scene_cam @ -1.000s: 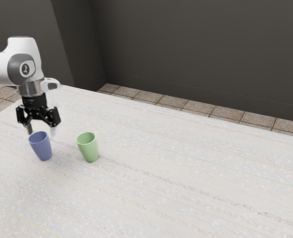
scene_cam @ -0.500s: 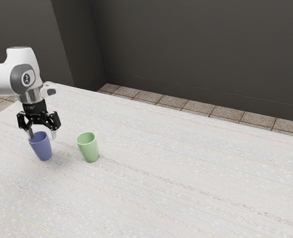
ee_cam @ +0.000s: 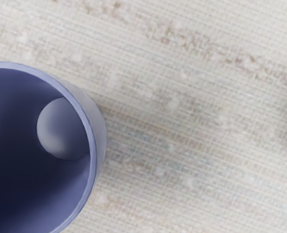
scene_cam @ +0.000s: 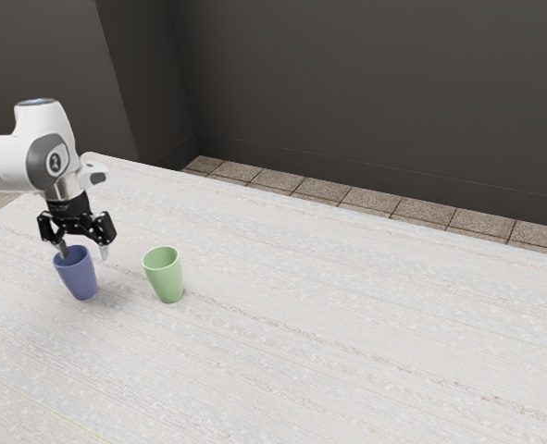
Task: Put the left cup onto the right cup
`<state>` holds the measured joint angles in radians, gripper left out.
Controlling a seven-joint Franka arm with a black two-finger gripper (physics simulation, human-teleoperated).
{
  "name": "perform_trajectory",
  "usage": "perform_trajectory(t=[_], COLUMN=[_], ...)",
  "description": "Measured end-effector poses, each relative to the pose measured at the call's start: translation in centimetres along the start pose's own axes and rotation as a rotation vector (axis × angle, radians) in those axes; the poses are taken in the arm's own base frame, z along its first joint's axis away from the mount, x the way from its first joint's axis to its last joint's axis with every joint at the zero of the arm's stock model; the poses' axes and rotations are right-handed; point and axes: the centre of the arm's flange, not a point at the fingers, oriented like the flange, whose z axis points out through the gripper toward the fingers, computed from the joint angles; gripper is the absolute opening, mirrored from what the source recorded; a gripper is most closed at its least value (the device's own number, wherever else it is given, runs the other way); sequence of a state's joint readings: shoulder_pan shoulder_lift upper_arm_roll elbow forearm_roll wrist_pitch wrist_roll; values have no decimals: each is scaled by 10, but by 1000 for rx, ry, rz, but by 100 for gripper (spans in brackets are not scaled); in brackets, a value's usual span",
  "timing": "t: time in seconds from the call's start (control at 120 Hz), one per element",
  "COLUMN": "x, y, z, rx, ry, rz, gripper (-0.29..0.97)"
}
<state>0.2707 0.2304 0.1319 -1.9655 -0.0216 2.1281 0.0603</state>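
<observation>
No text, label, brand, number or sign can be read. The round grey joint cap (scene_cam: 55,159) on the arm, just above the gripper (scene_cam: 82,250), carries a small dark mark, too small to make out.
</observation>
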Motion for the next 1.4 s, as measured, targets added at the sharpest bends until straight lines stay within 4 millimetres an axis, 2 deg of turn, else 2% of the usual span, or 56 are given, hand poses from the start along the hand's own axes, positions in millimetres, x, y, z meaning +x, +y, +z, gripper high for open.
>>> perform_trajectory(t=[0.342,1.4], x=[11,21], y=[-1,-4], z=[0,38], rx=[6,12], ry=[37,14], rz=[15,37], gripper=[68,68])
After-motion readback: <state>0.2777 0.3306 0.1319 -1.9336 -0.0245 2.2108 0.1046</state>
